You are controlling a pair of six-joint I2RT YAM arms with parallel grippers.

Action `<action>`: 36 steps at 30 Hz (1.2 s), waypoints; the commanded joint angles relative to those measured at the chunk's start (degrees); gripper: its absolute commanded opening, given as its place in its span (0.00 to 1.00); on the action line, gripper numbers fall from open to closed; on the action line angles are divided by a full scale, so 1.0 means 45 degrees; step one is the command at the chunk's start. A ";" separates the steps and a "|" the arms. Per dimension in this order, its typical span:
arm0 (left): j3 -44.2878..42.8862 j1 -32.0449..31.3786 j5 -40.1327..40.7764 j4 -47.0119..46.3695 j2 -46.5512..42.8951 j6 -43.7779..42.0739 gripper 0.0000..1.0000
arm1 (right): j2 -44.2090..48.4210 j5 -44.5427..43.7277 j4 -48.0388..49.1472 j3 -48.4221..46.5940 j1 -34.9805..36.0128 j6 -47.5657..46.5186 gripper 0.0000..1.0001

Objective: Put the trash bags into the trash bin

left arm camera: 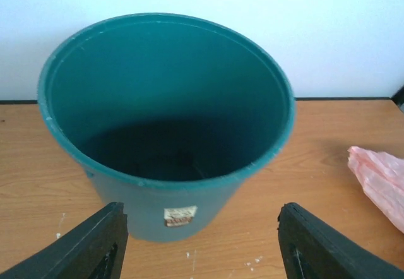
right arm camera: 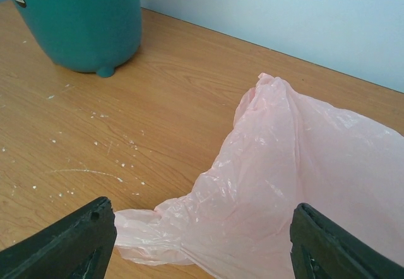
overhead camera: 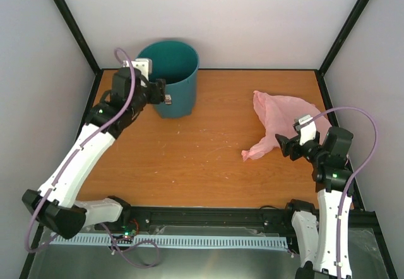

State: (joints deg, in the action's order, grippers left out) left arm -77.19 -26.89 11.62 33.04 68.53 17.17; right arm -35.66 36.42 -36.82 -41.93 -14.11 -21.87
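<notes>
Nothing of the task is done yet, as far as we can see. One pink trash bag lies crumpled on the right side of the table, well apart from the trash bin, which stands upright at the far left, near the back wall. In the left wrist view the inside of the bin shows only dark green plastic, and we see no bag in it.

We see the left gripper just beside the near wall of the bin, with its jaws wide apart and nothing between them. From its own camera the bin fills the space ahead of the fingers, but they do not touch it.

The right gripper hangs at the near edge of the bag. Its jaws are also spread wide. In the right wrist view the bag lies on the wood under and ahead of the two fingers, loose and not pinched.

We judge that all the main steps are left: to close on the plastic, to lift it, to carry it across to the bin and to drop it inside.
</notes>
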 commanded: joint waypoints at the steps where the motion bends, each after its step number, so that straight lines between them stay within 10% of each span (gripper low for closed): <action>1: -0.1185 0.1381 -0.1218 0.0621 0.1019 0.0405 0.66 | 0.0064 -0.0034 0.0174 0.0172 0.0049 -0.0294 0.76; 11: -0.2043 0.4887 -0.4168 0.0035 0.2777 0.1080 0.58 | 0.0537 0.0011 0.0140 0.0255 0.0046 -0.0336 0.78; 36: -0.7539 0.5267 -0.2438 0.2069 0.7860 0.0305 0.43 | 0.1313 0.0206 0.0043 0.0355 0.0044 -0.0462 0.80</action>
State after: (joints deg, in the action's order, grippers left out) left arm -109.58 -3.64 -2.50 40.95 103.59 19.97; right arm -30.37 36.88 -36.69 -40.95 -14.11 -23.33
